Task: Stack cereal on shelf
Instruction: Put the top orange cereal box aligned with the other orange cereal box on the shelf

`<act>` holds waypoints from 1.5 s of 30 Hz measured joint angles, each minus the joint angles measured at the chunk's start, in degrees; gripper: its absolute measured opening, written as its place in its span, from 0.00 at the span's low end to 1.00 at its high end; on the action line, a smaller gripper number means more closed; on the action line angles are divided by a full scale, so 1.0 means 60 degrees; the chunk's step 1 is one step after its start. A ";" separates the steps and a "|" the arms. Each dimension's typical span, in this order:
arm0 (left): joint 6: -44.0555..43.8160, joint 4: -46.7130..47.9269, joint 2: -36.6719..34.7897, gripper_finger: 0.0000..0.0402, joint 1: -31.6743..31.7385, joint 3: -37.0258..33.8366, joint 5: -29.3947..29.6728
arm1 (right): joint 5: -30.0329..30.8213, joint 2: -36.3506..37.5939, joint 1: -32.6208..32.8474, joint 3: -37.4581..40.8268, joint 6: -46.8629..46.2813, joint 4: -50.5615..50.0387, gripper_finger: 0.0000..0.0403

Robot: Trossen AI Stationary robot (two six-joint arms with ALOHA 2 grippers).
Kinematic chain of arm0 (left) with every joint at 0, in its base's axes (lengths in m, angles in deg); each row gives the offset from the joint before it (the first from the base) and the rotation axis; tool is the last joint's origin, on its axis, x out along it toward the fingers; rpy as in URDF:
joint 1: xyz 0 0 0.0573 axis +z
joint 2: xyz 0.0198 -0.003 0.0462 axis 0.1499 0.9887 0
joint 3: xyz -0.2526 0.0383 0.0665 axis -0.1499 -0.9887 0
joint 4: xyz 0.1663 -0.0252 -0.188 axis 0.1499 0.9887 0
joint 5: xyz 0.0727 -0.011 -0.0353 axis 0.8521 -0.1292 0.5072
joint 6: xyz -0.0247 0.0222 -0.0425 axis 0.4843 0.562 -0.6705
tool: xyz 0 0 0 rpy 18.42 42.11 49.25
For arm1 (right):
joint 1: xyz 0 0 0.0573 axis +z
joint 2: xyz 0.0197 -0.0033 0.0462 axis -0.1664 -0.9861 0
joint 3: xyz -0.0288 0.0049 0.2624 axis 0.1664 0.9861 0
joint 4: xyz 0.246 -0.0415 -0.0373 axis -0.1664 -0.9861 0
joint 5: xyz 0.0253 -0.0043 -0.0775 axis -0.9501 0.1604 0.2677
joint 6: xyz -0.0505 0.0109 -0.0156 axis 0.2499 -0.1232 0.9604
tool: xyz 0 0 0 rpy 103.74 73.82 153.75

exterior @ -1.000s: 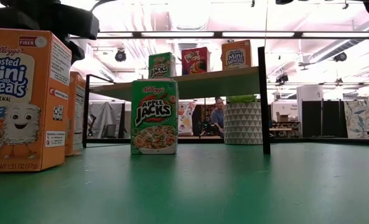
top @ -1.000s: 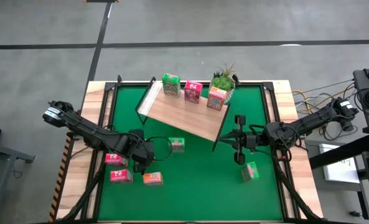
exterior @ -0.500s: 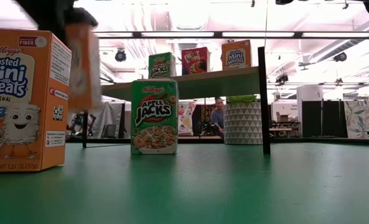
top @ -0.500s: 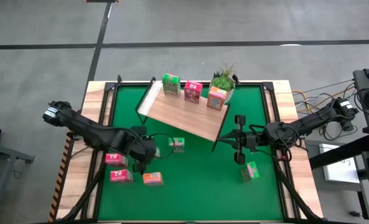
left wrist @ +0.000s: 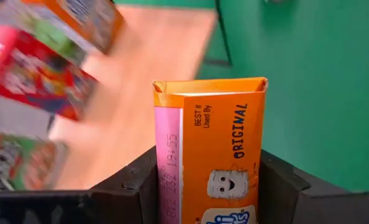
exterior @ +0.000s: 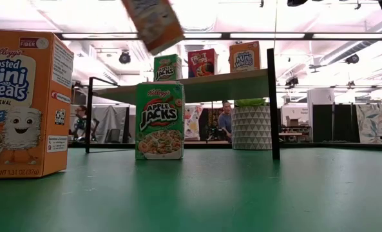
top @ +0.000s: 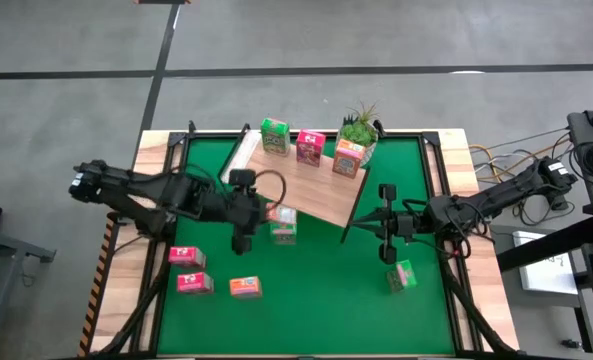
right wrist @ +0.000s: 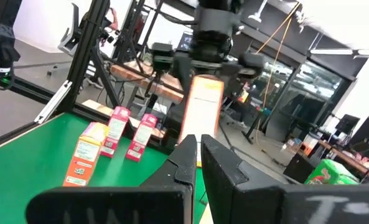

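— What has moved since a second ago?

— The left pincer (top: 272, 212) has lifted an orange box (left wrist: 210, 160) from the group near the table's left front corner and carried it up toward the shelf (top: 311, 190). In the low view that box (exterior: 153, 22) now hangs tilted high above the mat, where before it stood beside the big orange box (exterior: 24, 103) at the left.

— How does the pincer hold it?

— Closed on it: in the left wrist view a dark finger (left wrist: 128, 186) presses each broad face of the box, with the flap end sticking out.

— Where is it now?

— Over the shelf's front edge, just above the green box (top: 285, 233) that stands on the mat in front of the shelf.

— What is on the shelf?

— Three boxes along its far edge: a green one (top: 274, 136), a red one (top: 310, 148) and an orange one (top: 348, 158), next to a potted plant (top: 359, 127).

— And the rest of the cereal?

— Two pink boxes (top: 189, 270) and one orange box (top: 244, 288) lie near the left front corner. Another green box (top: 402, 274) lies toward the table's right side.

— The right arm?

— The right pincer (top: 383, 226) hovers by the shelf's right corner post, fingers nearly together, holding nothing.
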 joint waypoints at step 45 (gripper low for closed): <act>0.1188 -0.3909 0.2187 0.47 0.2267 -0.0007 -0.0936 | -0.0004 0.1165 0.0000 0.0011 -0.0993 -0.2120 0.03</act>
